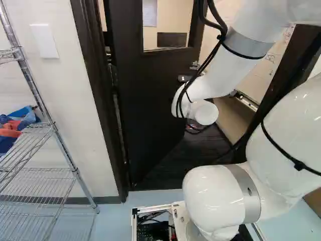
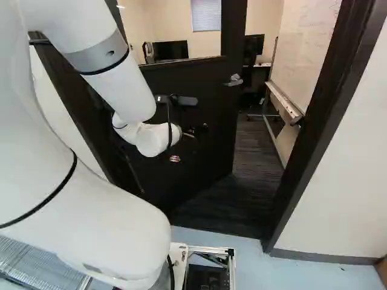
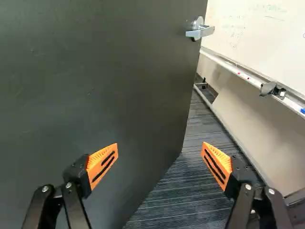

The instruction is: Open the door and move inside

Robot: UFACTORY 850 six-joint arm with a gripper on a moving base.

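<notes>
Gripper [image 2: 196, 129]: small and dark against the door [image 2: 199, 160] in both base views, so finger detail n/a there; wrist view of the gripper [image 3: 160, 155] settles it: fingers spread wide, orange pads [image 3: 102, 164] facing each other across a broad gap. One finger shows against the door's face, the other over dark floor [image 3: 190, 191] past its free edge. Contact w/ the door: can't tell.

Obscured: in L base view, forearm [image 1: 223, 70] and cables [image 1: 198, 75] cover part of the door's free-edge side, handle [image 3: 201, 29] partly lost behind them. Arm's elbow cut off at top of both base views. Wrist view crops the door's top and hinge side. Dark item on whiteboard tray [image 3: 238, 71] hard to ID. Blue & orange stuff on wire shelf [image 1: 37, 135] cut off at L edge of L base view, type unclear.

Arm pose: rises from lowest joint, bulky upper links nearest the cameras; forearm slopes down and fwd to a bent wrist [image 2: 158, 139], gripper directed at the door side of the opening.

Door: ajar, leaf swung into the room beyond, hinge side toward L of L base view. Lever handle near free edge, R of wrist in R base view. Opening runs btwn free edge and R frame [image 2: 329, 115]; whiteboard [image 3: 267, 33] beyond.
</notes>
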